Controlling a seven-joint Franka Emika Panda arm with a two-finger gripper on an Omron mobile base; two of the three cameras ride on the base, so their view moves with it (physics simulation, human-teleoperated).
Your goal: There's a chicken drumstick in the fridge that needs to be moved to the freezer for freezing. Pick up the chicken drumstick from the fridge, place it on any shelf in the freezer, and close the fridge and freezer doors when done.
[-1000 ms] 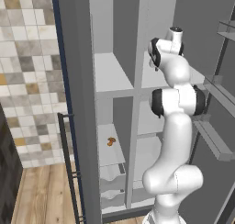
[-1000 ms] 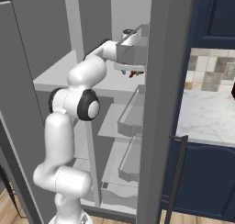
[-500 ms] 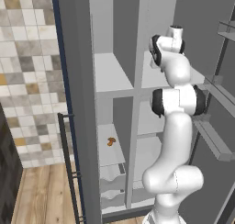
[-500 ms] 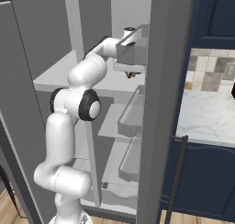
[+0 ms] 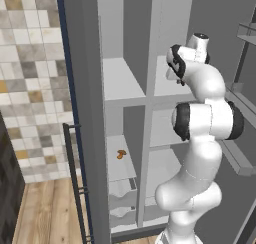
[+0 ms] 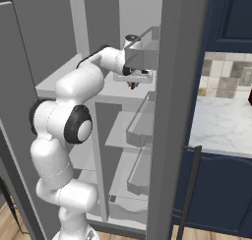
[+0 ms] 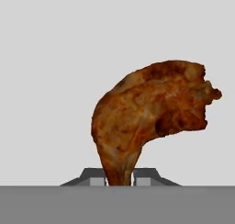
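Observation:
The chicken drumstick point(image 7: 147, 113), browned and glossy, stands up in the hand view against a plain pale surface, its thin end pinched between my fingertips point(image 7: 95, 178). My gripper point(image 7: 120, 179) is shut on it. From the right base view the gripper point(image 6: 133, 79) reaches over the fridge's upper white shelf point(image 6: 64, 79), with the drumstick point(image 6: 133, 85) as a small dark bit just under it. In the left base view the arm stretches up into the fridge point(image 5: 162, 83). The freezer point(image 5: 122, 48) lies to its left, with a narrow white shelf point(image 5: 120, 80).
A small orange-tan lump point(image 5: 120, 154) lies on a lower freezer shelf. The freezer door point(image 5: 80, 88) stands open at the left with its dark bar handle point(image 5: 74, 178). The open fridge door point(image 6: 179, 86) carries clear bins point(image 6: 142, 52) close beside my hand. White drawers point(image 5: 122, 188) sit low.
The jaws have closed from wide open onto the drumstick's thin end. The arm has drawn back, staying over the upper fridge shelf.

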